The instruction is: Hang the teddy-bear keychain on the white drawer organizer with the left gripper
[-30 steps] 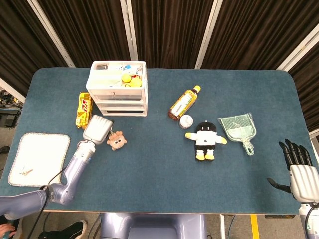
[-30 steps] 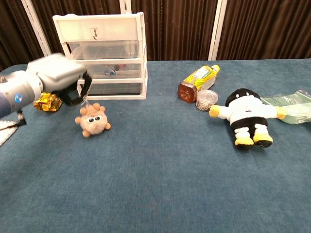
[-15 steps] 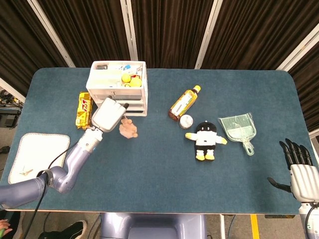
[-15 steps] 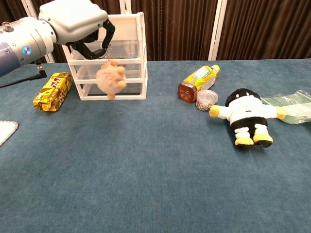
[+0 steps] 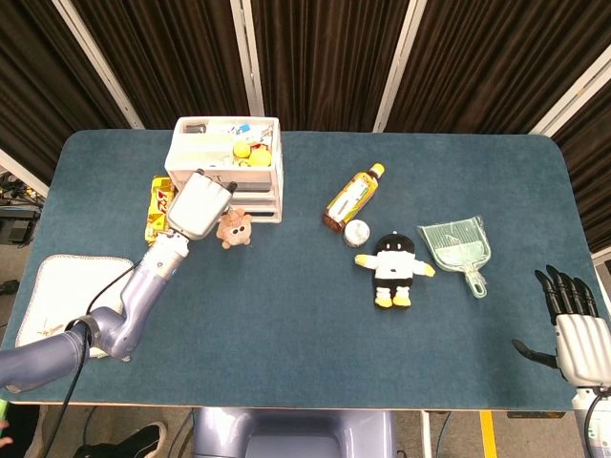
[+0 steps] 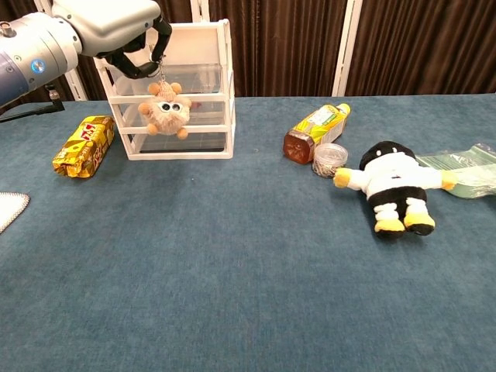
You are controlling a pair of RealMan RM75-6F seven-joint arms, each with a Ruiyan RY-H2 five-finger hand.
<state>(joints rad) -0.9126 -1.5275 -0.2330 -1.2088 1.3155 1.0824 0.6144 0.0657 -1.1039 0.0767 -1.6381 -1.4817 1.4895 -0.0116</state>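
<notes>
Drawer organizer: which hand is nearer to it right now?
Left. The left hand holds the teddy keychain before the drawer organizer; the right hand is far across the table.

Tabletop (image 6: 232,294): dark teal-blue, plain.
Drawer organizer (image 6: 172,85): white frame, clear drawer fronts.
Teddy-bear keychain (image 6: 164,113): tan fur, darker brown ears, white eyes with black pupils.
Left hand (image 6: 108,27): pale grey shell, black fingers (image 6: 160,37).
Right hand (image 5: 576,339): white palm, black fingers.
Snack packet (image 6: 84,145): yellow and gold, red lettering.
Bottle (image 6: 314,132): brown contents, yellow label and cap.
Plush doll (image 6: 390,180): black head and shorts, white body and legs, yellow hands and feet.
Dustpan (image 5: 458,246): translucent pale green.
Cloth (image 5: 69,301): white.
Curtain (image 5: 325,57): dark brown, white uprights.
</notes>
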